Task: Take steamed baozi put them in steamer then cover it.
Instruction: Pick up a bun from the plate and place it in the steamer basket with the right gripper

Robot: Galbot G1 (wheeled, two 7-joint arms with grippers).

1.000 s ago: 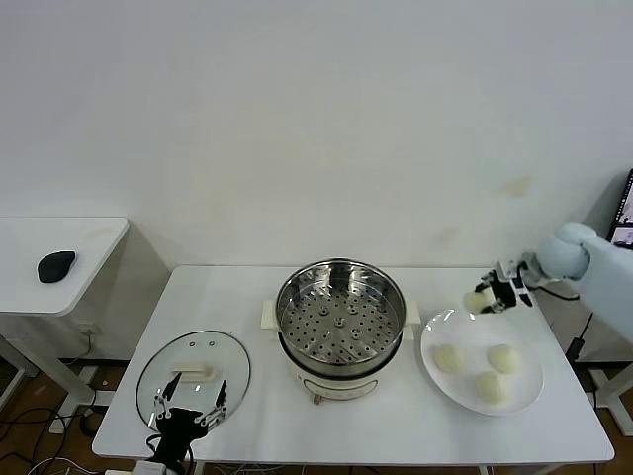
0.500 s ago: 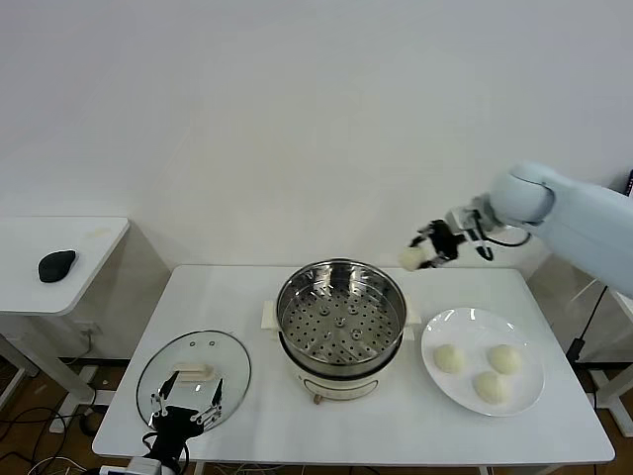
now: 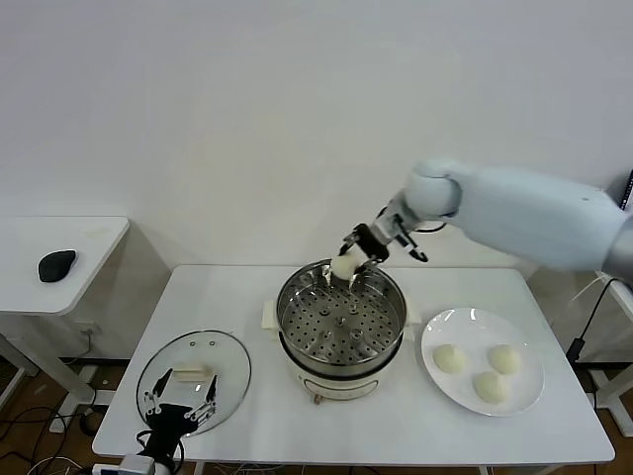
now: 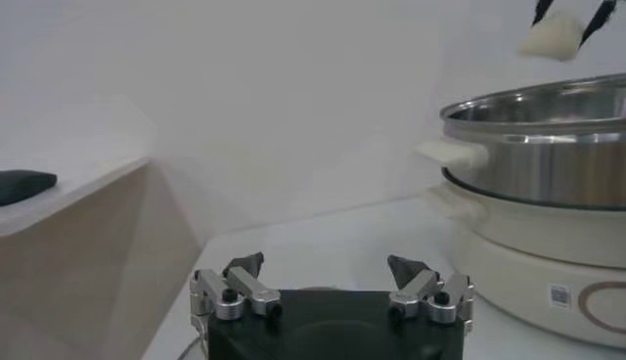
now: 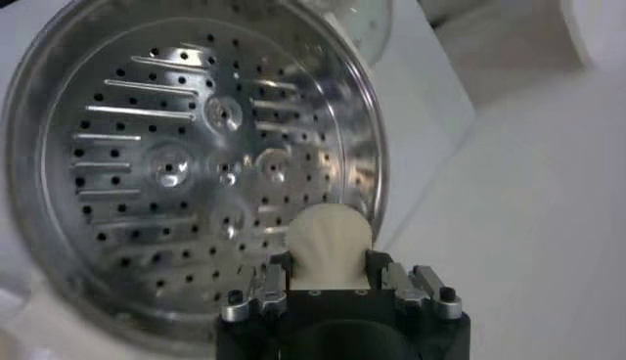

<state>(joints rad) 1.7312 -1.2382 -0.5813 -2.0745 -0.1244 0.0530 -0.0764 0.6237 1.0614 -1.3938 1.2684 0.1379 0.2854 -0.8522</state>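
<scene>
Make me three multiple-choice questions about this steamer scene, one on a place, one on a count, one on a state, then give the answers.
1. Where is the glass lid?
A. on the steamer
B. flat on the table, left of the steamer
C. on the plate

2. How many buns lie on the plate?
A. three
B. one
C. five

3. The right end effector is:
A. open and empty
B. shut on a bun above the steamer
C. resting on the table

Answers: B, the lid lies by the left end effector; A, three buns show there; B, its fingers pinch the bun over the rim.

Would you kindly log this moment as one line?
right gripper: holds cream-white baozi over steel steamer | left gripper: open by glass lid
</scene>
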